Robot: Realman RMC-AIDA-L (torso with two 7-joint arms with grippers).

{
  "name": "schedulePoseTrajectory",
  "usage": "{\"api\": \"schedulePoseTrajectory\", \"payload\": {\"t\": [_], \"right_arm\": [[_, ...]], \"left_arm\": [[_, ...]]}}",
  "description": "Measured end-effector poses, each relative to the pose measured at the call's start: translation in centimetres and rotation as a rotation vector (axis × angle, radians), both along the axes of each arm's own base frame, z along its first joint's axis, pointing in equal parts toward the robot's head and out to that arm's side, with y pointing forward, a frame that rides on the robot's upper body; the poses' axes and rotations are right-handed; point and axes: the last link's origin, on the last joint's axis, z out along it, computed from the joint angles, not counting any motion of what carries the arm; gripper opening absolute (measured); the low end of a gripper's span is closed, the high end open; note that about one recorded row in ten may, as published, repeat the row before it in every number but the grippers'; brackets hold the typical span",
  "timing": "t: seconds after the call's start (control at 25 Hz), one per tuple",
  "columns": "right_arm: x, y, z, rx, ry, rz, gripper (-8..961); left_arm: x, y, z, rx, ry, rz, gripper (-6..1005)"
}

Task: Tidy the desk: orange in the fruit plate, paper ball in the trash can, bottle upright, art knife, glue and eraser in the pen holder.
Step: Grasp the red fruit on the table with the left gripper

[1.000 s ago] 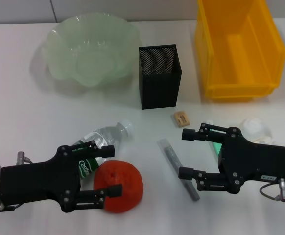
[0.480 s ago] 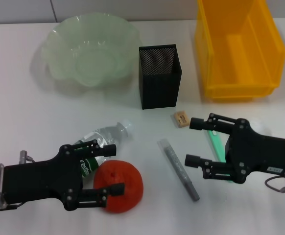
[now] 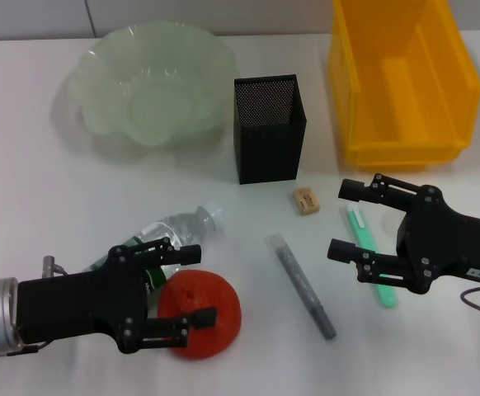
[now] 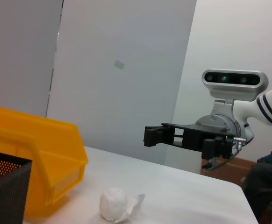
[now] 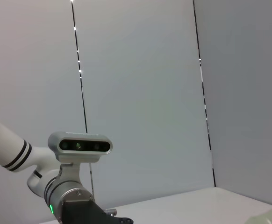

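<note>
I see my left end effector [image 3: 192,283] spread wide above the orange [image 3: 200,315], the bottle [image 3: 167,235] lying just behind it. My right end effector [image 3: 345,219] gapes over a green stick [image 3: 367,254] — a grey pen [image 3: 302,285] and the eraser [image 3: 305,200] lie nearby on the table [image 3: 42,206]. Fruit plate [image 3: 149,82], pen holder [image 3: 269,128], trash can [image 3: 401,78] — all hold nothing.

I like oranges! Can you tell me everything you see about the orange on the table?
The orange is round and red-orange, with a small dimple facing up. It sits on the white table, near the front. The left gripper is open above it, one black finger over its middle, the other past its back edge. A lying bottle rests just behind it. The fruit plate is far off.
</note>
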Motion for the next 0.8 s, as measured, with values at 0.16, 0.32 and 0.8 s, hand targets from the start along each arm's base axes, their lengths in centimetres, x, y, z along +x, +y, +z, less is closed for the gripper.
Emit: {"api": "schedulePoseTrajectory", "payload": {"t": [0.16, 0.32, 0.8], "right_arm": [[0.1, 0.2, 0.3, 0.019, 0.008, -0.012, 770], [0.2, 0.3, 0.5, 0.033, 0.014, -0.021, 770], [-0.6, 0.9, 0.3, 0.032, 0.035, -0.002, 769]], "left_arm": [[-0.1, 0.2, -0.1, 0.01, 0.01, 0.009, 813], [-0.5, 0.3, -0.5, 0.014, 0.03, 0.038, 813], [-1.1, 0.5, -1.2, 0.026, 0.057, 0.086, 812]]}}
